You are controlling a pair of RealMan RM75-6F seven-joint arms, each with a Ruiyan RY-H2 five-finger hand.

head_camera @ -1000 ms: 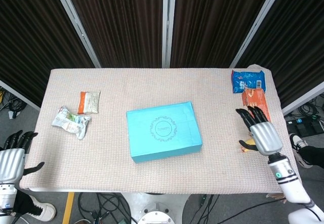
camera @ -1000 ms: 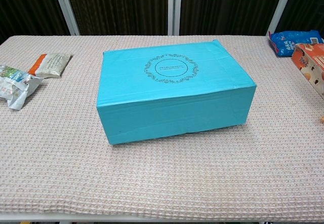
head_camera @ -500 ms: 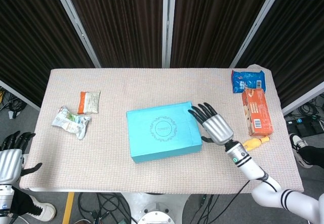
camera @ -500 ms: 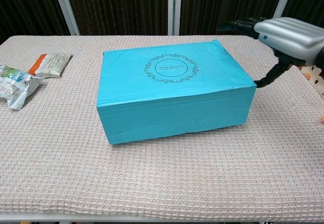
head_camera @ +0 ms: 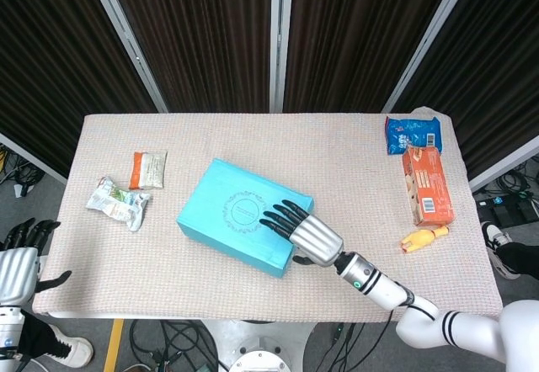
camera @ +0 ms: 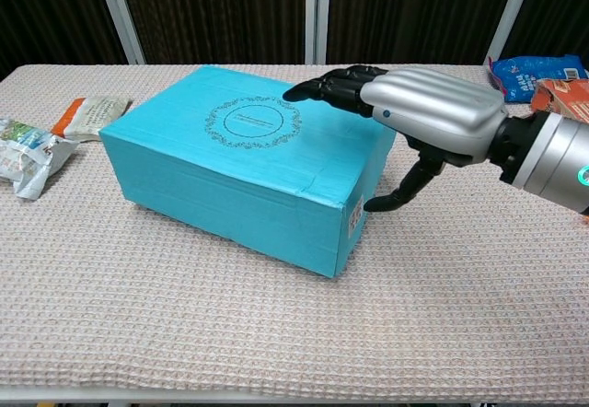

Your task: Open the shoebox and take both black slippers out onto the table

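Turquoise shoebox (camera: pixel 244 172) lies closed; the right hand (camera: pixel 419 117) rests spread-fingered on its lid, grasping nothing. Next, I'd judge, lift that lid.

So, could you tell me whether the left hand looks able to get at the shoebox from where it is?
Probably not yet: the left hand sits off the table's near left corner, well apart from the shoebox. Nothing lies between them, though.

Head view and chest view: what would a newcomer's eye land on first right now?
The turquoise shoebox, lid closed, sits skewed at mid-table with the right hand laid across its top, fingers spread over the lid. Snack packets lie far left, and an orange carton stands out at the right edge.
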